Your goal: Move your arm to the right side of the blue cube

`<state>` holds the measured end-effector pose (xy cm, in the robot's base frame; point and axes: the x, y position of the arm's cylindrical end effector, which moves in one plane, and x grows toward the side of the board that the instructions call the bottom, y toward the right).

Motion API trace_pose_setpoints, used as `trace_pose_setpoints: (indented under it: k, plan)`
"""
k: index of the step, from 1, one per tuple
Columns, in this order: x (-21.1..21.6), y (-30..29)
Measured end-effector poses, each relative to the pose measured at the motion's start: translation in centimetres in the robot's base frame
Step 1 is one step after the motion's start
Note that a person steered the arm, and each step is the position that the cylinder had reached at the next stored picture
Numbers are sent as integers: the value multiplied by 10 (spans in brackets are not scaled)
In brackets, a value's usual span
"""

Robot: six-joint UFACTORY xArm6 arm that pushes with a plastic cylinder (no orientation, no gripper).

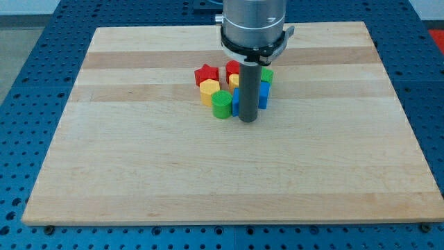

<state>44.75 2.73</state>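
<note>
My tip [248,121] rests on the wooden board [139,167] at the bottom edge of a tight cluster of blocks. The rod stands in front of the cluster and hides part of it. A blue block [236,101] shows just left of the rod, and another blue block [264,94] shows just right of it; which is the cube I cannot tell. A green cylinder [221,104] sits left of the tip. A yellow block [209,90] and a red star-shaped block [206,73] lie further left. A red block [232,69], a bit of yellow [234,79] and a green block [267,74] sit behind the rod.
The board lies on a blue perforated table [41,42]. The arm's grey cylindrical body [253,24] hangs over the board's top centre.
</note>
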Motion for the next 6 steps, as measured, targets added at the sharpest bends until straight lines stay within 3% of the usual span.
trace_pose_setpoints:
  k: [3,5,6]
  plan:
    - [17,-37]
    - [15,60]
    - [-9,103]
